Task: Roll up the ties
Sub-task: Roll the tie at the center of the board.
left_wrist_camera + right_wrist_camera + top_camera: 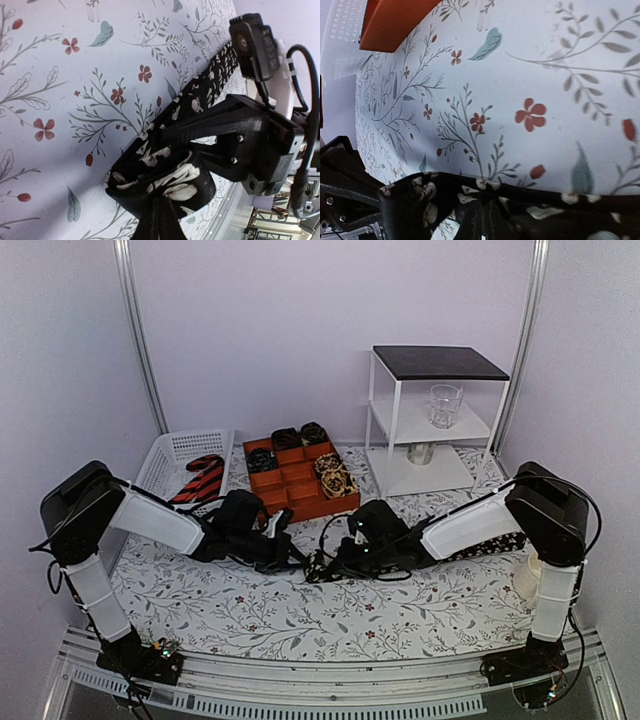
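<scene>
Pinching the part-rolled tie, left gripper and right gripper meet tip to tip; its loose tail runs under the right arm.

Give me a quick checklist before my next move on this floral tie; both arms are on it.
1. Grip of the left gripper on the floral tie: ok, shut on the coiled end.
2. Grip of the right gripper on the same tie: ok, shut on the fabric.
3. Roll finished: not ok. A long stretch of it lies flat on the table, running under the right arm.
4. Coil layers even and tight: cannot tell from these views.
5. Free compartment in the orange tray: ok, several are empty.
</scene>
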